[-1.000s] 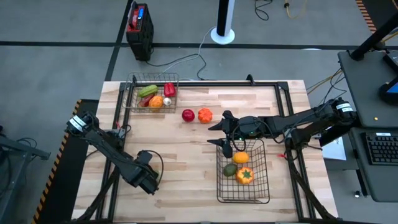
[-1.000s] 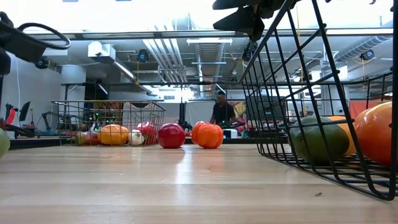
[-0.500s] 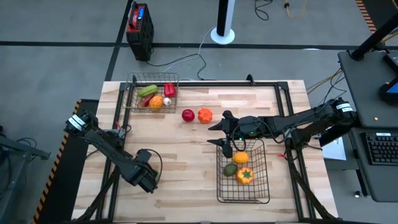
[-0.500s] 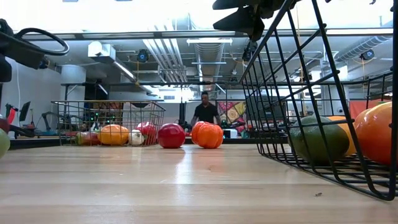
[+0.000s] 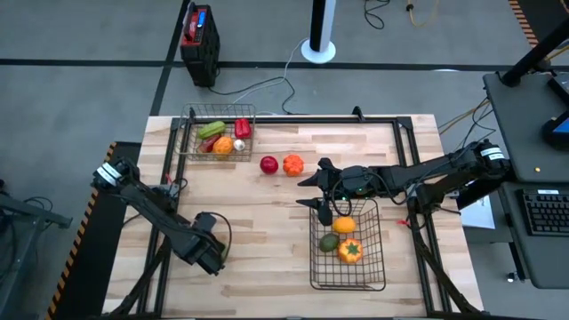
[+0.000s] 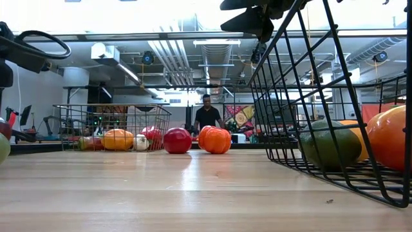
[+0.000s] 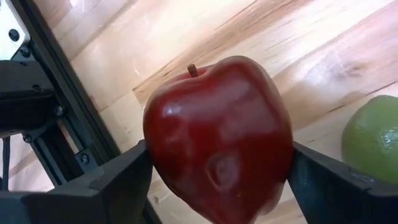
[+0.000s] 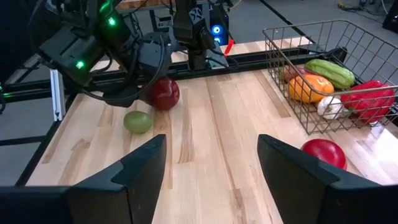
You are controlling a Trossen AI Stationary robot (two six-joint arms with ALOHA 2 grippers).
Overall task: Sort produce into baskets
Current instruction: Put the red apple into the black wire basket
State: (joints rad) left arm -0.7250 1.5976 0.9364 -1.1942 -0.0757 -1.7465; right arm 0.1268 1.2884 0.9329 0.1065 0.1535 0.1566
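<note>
I am gripping a red apple [image 7: 217, 140] in my left gripper [image 5: 210, 255] near the table's [image 5: 258, 222] front-left corner, a lime [image 7: 372, 146] lying just beside it. My right gripper [image 5: 311, 191] is hanging with jaws parted over the larger basket's [image 5: 348, 271] back edge.

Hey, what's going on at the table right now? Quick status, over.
Left gripper around a dark red apple, green fruit beside it. Right gripper open, empty, at the larger basket's far end. Nothing in the way.
</note>
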